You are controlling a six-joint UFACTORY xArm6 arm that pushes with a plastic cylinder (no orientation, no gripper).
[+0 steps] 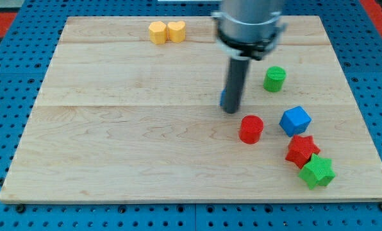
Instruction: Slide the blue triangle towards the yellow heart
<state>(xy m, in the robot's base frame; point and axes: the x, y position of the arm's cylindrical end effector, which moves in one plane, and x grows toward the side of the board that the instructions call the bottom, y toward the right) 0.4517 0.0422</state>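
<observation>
Seven blocks show on the wooden board (114, 147): two yellow, two green, two red and one plain blue, plus a blue sliver beside the rod. The yellow hexagon (157, 31) and the yellow heart (176, 30) touch side by side at the view's top, about 11 o'clock from my tip (231, 111). The green cylinder (274, 79) stands at 2 o'clock from the tip, the red cylinder (250, 129) just off at 4 o'clock, and the blue cube (295, 120) near it toward 3 o'clock. Further toward 4 o'clock the red star (302, 150) touches the green star (318, 171).

The blue triangle (223, 98) is almost wholly hidden behind the rod — only a thin blue edge peeks out on the rod's left side, touching or just beside it, near the board's middle. Its pointing direction and long axis cannot be told.

My tip rests on the board with nothing gripped — it is a bare rod with no jaws to open. Bare wood lies between the triangle and the heart.
</observation>
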